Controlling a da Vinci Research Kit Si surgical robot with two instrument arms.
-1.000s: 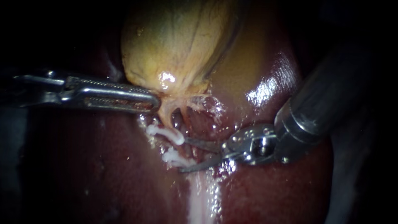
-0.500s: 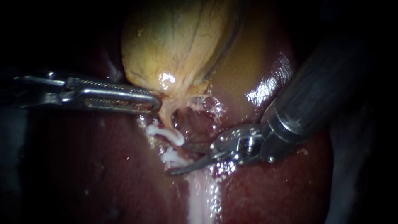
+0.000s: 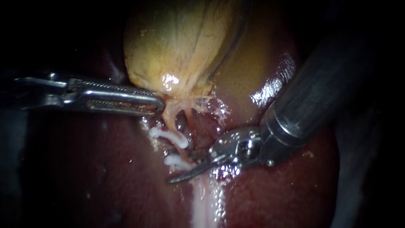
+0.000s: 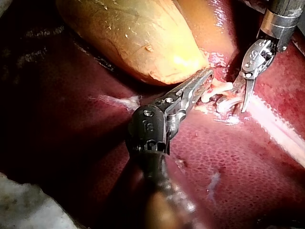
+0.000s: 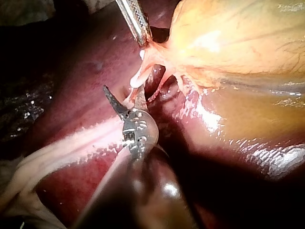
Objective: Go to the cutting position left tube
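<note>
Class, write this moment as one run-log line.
left instrument: shut on gallbladder | right instrument: jaws open at clips on left tube

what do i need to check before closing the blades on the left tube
1. left instrument gripping the gallbladder at its base: ok
2. right instrument blades open: ok
3. two clips on the left tube: ok
4. tube lies between the blades: cannot tell, the upper blade is partly hidden
5. blades clear of the lower clip: cannot tell, the lower blade runs close beside it
6. blade tips off the liver: cannot tell
</note>
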